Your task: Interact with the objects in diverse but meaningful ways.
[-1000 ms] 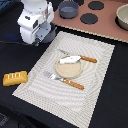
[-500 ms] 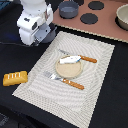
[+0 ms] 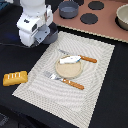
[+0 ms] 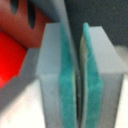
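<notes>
My gripper (image 3: 46, 36) hangs over the black table beside the far corner of the striped placemat (image 3: 95, 85) on the exterior view's left, its white body hiding most of the fingers. In the wrist view the teal pads (image 4: 67, 85) stand pressed almost together, and my gripper (image 4: 78, 75) is closing. A yellow scored bread loaf (image 3: 15, 77) lies on the black table beside the mat. A pale silvery flat piece (image 3: 70, 60) rests on the tan plate (image 3: 70, 74). A small grey pot (image 3: 69, 7) stands at the back.
A knife (image 3: 82, 58) and a fork (image 3: 67, 81), both orange-handled, flank the plate. A pinkish stove top (image 3: 107, 27) with black burners (image 3: 90, 19) runs along the back, with another pot (image 3: 122, 15) at its right. A blurred red surface (image 4: 15, 55) fills one side of the wrist view.
</notes>
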Robot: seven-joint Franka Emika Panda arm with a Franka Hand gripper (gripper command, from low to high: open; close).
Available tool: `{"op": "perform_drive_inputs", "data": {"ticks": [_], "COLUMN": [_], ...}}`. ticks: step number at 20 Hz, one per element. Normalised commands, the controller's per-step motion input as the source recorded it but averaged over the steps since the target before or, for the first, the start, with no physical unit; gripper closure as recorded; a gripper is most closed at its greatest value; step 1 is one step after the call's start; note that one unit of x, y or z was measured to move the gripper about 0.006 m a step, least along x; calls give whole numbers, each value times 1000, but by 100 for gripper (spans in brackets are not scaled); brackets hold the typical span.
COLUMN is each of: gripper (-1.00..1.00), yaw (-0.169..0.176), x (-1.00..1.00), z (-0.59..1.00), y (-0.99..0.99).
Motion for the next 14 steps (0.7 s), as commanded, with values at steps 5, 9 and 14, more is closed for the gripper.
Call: {"op": "perform_drive_inputs", "data": {"ticks": [5,9,14], "gripper": [100,100,100], "yaw": [2,0,0], "x": [-122,-51,-11], "z": [175,796,1000], "y": [8,117,207]}}
